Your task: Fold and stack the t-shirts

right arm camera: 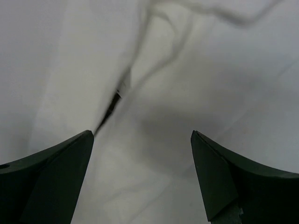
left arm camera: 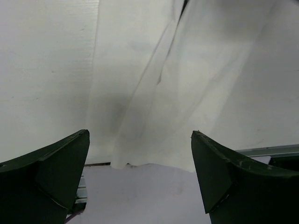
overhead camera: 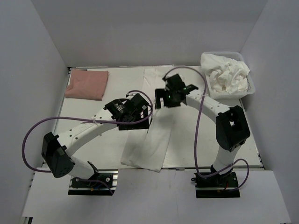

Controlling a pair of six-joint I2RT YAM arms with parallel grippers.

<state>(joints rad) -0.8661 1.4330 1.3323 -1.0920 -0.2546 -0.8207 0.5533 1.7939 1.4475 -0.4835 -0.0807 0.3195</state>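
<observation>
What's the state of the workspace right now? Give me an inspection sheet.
Surface: white table, no stains seen.
Job's things: white t-shirt folded into a long strip from the far edge to the near edge, its hem just past the near edge; salmon-pink shirt folded at the far left; crumpled white shirts not yet folded.
Clutter: white basket at the far right, holding the crumpled shirts; otherwise nothing seen.
Grippers: left gripper and right gripper both open over the strip, holding nothing.
Cables: purple cables loop beside both arms; no snag seen.
Surroundings: plain white walls.
</observation>
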